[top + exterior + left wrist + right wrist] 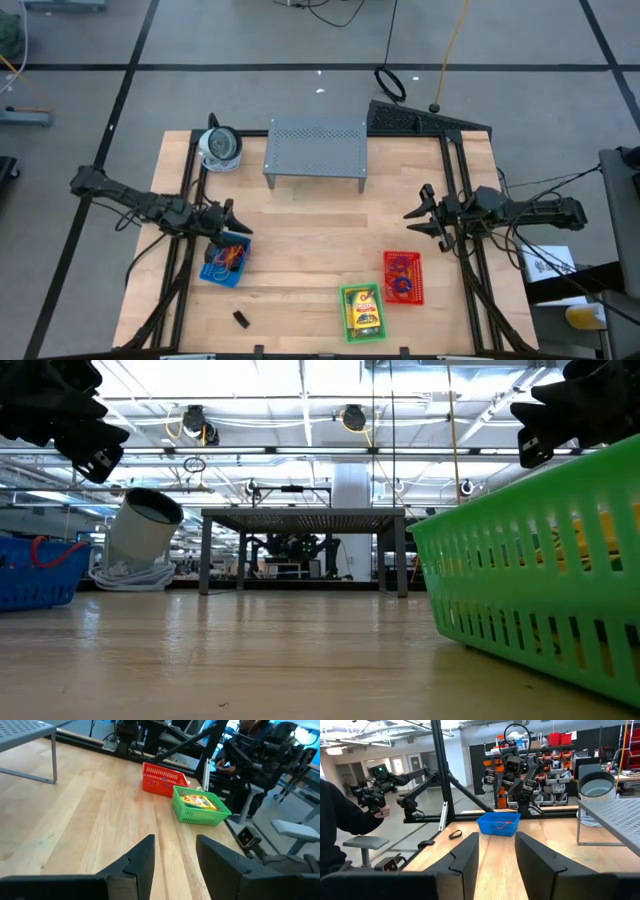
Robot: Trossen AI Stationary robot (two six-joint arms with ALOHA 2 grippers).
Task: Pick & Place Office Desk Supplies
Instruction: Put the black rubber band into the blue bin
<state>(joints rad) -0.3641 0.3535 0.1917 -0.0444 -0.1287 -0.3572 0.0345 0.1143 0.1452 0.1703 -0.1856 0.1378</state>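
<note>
Grippers you run: left gripper (232,216) spread, empty, above blue basket (225,262) near the desk's left edge; right gripper (417,214) spread, empty, near right edge.

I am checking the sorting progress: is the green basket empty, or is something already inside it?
Not empty. The green basket holds a yellow-orange crayon box, lying flat in the high view; the left wrist view shows it inside too.
</note>
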